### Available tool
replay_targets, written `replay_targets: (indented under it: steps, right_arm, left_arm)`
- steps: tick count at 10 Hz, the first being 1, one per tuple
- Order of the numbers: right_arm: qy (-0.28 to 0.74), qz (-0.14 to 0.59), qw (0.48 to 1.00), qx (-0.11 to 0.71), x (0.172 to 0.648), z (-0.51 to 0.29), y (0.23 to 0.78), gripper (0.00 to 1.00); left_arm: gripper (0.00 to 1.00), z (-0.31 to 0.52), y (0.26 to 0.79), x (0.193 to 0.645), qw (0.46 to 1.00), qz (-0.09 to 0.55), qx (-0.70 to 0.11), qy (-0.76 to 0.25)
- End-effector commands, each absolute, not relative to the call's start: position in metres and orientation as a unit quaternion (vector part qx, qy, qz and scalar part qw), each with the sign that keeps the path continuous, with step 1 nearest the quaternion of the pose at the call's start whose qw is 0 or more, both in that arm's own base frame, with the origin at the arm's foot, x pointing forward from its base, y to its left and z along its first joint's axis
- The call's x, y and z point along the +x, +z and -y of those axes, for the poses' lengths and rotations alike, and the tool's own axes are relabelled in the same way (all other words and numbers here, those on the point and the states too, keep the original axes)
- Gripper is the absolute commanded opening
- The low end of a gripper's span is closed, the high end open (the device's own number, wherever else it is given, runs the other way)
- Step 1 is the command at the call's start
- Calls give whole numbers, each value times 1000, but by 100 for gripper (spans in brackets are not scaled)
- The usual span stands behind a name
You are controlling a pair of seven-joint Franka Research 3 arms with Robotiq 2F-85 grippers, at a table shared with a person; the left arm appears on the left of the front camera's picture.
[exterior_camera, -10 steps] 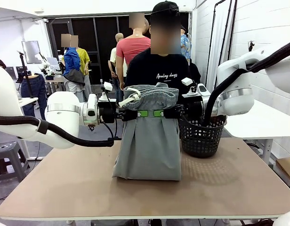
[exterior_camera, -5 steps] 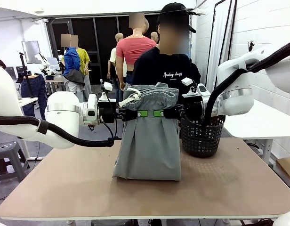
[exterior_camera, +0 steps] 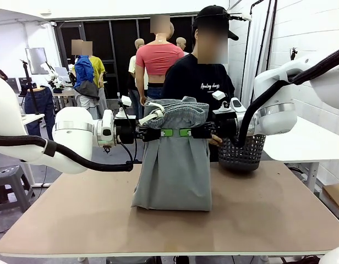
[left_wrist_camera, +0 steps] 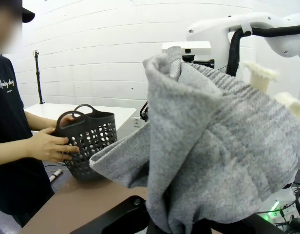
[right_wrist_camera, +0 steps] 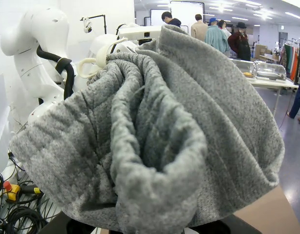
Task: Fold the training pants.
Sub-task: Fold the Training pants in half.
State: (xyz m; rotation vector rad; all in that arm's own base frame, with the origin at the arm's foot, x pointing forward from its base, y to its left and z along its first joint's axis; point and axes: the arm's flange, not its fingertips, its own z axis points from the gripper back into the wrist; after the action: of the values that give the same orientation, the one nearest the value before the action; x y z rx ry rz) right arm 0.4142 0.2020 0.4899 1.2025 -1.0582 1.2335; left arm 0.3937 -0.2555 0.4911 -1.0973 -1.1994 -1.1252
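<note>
The light grey training pants point(exterior_camera: 173, 165) are held up over the table's middle, their lower end resting on the tabletop and the gathered waistband bunched on top. My left gripper point(exterior_camera: 164, 132) is shut on the upper fabric from the left. From the right, my right gripper point(exterior_camera: 187, 132) is shut on the same fold, right beside the left one. In the left wrist view the pants point(left_wrist_camera: 223, 141) drape over the fingers and hide them. Bunched grey fabric of the pants point(right_wrist_camera: 155, 141) covers the fingers in the right wrist view too.
A person point(exterior_camera: 200, 82) stands at the far side and holds the black mesh basket point(exterior_camera: 241, 151) in both hands, lifted off the table at the right; the basket point(left_wrist_camera: 89, 141) and the hand point(left_wrist_camera: 50, 146) also show in the left wrist view. The tan table point(exterior_camera: 268, 220) lies bare at front.
Both grippers and the pants have stayed still. The person has stepped to the right and lifted the black basket up off the table.
</note>
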Motion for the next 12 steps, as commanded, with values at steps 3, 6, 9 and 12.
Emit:
replay_targets:
  steps: [3, 6, 9, 12]
  right_arm:
    - [515, 445, 531, 505, 415, -202, 491, 0]
    - [511, 428, 534, 520, 405, -206, 489, 0]
    - [507, 395, 533, 550, 386, -214, 483, 0]
    - [509, 396, 541, 539, 403, -215, 487, 0]
  left_arm:
    - [0, 255, 493, 394, 552, 506, -464, -473]
    - [0, 247, 496, 377, 556, 494, -473, -472]
    - [0, 224, 492, 348, 574, 463, -494, -460]
    - [0, 223, 487, 366, 588, 480, -485, -435]
